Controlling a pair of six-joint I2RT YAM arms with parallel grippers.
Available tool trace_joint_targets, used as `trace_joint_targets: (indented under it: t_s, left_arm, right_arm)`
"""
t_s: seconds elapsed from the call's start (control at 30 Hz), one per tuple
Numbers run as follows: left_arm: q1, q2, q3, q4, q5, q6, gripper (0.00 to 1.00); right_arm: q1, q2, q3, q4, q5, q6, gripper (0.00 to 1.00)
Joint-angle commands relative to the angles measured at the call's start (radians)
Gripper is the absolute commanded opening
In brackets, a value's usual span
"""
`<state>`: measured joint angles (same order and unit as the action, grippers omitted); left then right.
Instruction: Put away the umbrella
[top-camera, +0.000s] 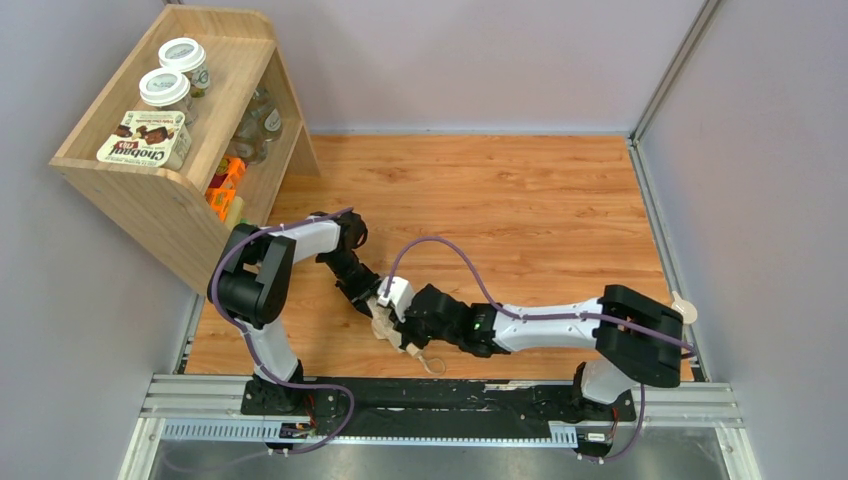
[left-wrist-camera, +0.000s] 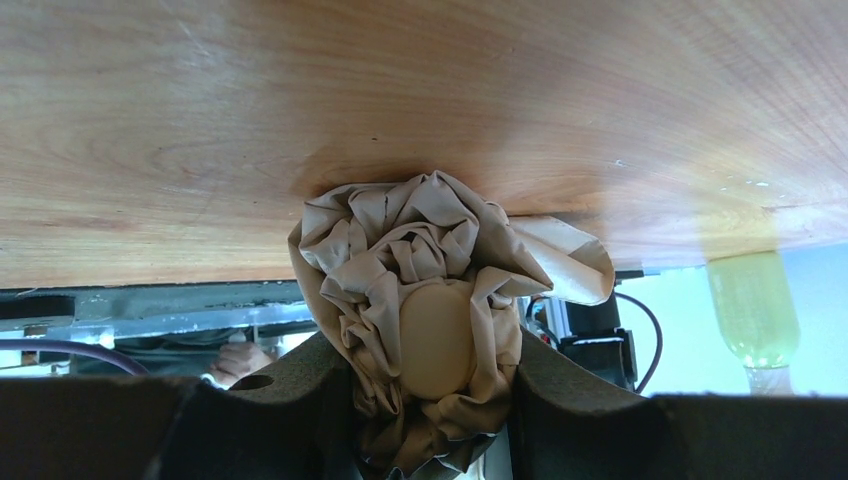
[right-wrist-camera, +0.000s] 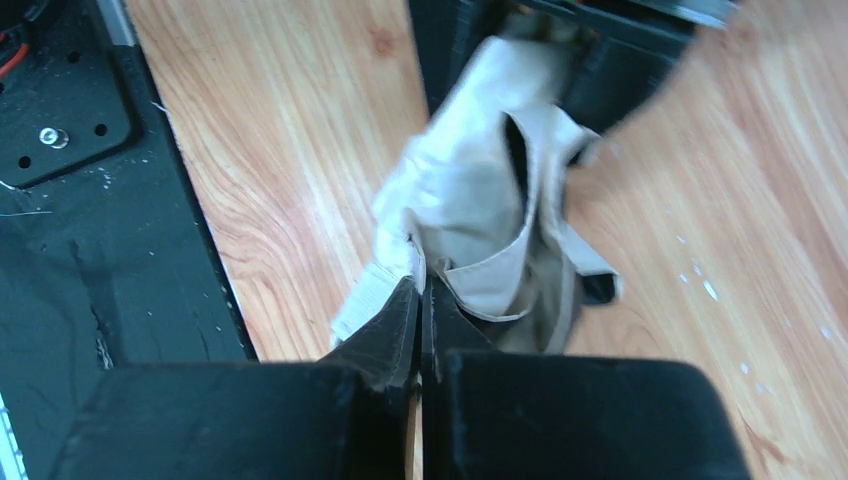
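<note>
The umbrella (top-camera: 385, 326) is a crumpled pale beige bundle held just above the wooden table (top-camera: 520, 210), near its front edge between the two arms. My left gripper (top-camera: 372, 300) is shut on the bundle. In the left wrist view its dark fingers (left-wrist-camera: 290, 395) squeeze the gathered fabric of the umbrella (left-wrist-camera: 430, 250) from both sides. My right gripper (right-wrist-camera: 420, 295) is shut, its tips pinching an edge of the umbrella (right-wrist-camera: 470, 190) fabric beside a white label. The cream handle (top-camera: 412, 349) with its thin cord (top-camera: 435, 366) pokes out below the right gripper (top-camera: 402, 320). The shaft is hidden.
A wooden shelf unit (top-camera: 170, 180) stands at the back left, with two lidded jars (top-camera: 165, 88) and a Chobani box (top-camera: 145, 138) on top and jars and orange items lower down. Grey walls close in three sides. A metal rail (top-camera: 450, 400) runs along the front.
</note>
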<state>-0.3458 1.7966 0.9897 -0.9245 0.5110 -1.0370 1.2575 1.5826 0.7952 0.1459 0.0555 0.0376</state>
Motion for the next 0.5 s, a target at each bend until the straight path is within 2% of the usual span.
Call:
trace_joint_targets:
  t_s: [0.0, 0.27, 0.47]
  left_arm:
    - [0.008, 0.014, -0.008, -0.01, -0.017, 0.058, 0.0]
    - [0.01, 0.017, 0.003, 0.0, -0.002, 0.046, 0.0]
    - [0.01, 0.026, 0.006, 0.001, -0.006, 0.041, 0.0]
  right_arm:
    - [-0.075, -0.117, -0.056, -0.051, -0.009, 0.051, 0.0]
    - [-0.072, -0.049, -0.004, -0.048, -0.077, 0.025, 0.0]
    - [-0.024, -0.171, 0.05, -0.055, -0.098, 0.062, 0.0]
